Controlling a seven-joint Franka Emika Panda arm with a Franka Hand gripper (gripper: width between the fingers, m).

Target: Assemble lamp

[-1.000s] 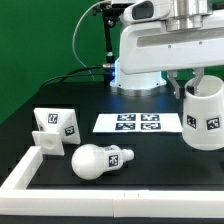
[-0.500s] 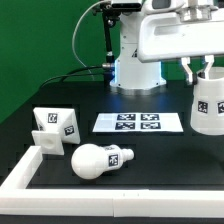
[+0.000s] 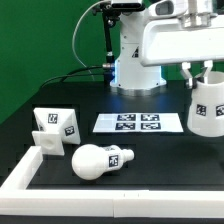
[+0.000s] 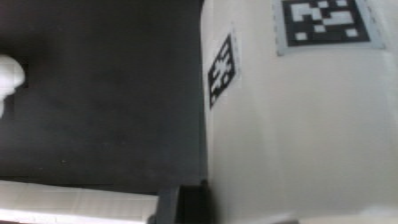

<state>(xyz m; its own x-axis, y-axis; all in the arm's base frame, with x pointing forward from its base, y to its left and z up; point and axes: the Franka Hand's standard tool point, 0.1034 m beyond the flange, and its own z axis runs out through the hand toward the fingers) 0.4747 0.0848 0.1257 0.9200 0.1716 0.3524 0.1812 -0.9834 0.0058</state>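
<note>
My gripper [image 3: 199, 77] is shut on the rim of the white tapered lamp shade [image 3: 207, 108] and holds it at the exterior view's right, just above the black table. In the wrist view the shade [image 4: 302, 120] fills most of the picture, and one dark finger [image 4: 187, 206] lies against its wall; the other finger is hidden. The rounded bulb [image 3: 100, 161] lies on its side near the front. It shows only as a sliver in the wrist view [image 4: 9, 76]. The blocky base [image 3: 55, 128] stands at the exterior view's left.
The marker board [image 3: 138, 123] lies flat mid-table, between the base and the shade. A long white rail [image 3: 22, 176] borders the table at the front and left, and also shows in the wrist view [image 4: 71, 198]. The robot's white pedestal [image 3: 135, 70] stands behind.
The gripper has carried the shade toward the exterior view's right. Over the last half second it has kept moving. Bulb and base are unmoved.
</note>
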